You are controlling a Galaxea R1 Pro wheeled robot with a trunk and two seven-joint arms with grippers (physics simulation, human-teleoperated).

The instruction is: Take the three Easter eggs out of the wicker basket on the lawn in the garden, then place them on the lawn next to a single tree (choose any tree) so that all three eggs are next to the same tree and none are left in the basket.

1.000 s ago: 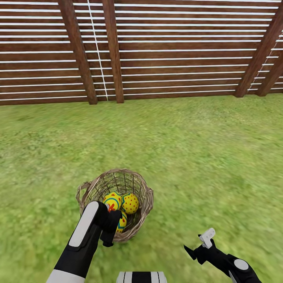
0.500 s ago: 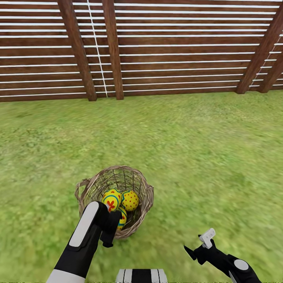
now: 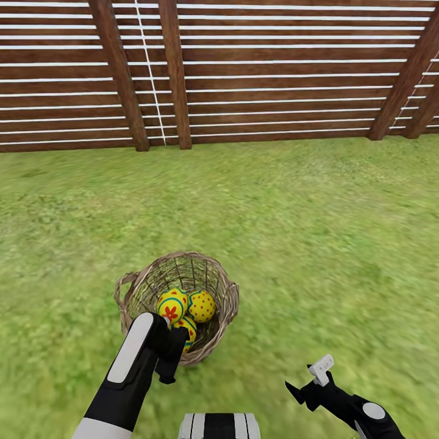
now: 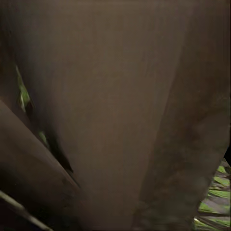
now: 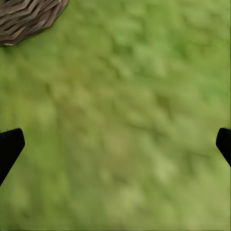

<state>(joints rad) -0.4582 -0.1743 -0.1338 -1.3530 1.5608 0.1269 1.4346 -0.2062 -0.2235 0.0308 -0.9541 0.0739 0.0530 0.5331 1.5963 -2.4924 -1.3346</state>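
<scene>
Woven brown wicker basket (image 3: 183, 286) on the lawn (image 3: 317, 231), three Easter eggs (image 3: 183, 308) inside.
The left gripper (image 3: 166, 360) hangs over the near rim, its jaws hidden, so I cannot tell. The right gripper (image 5: 115, 144) hovers spread wide, empty, above grass.
</scene>
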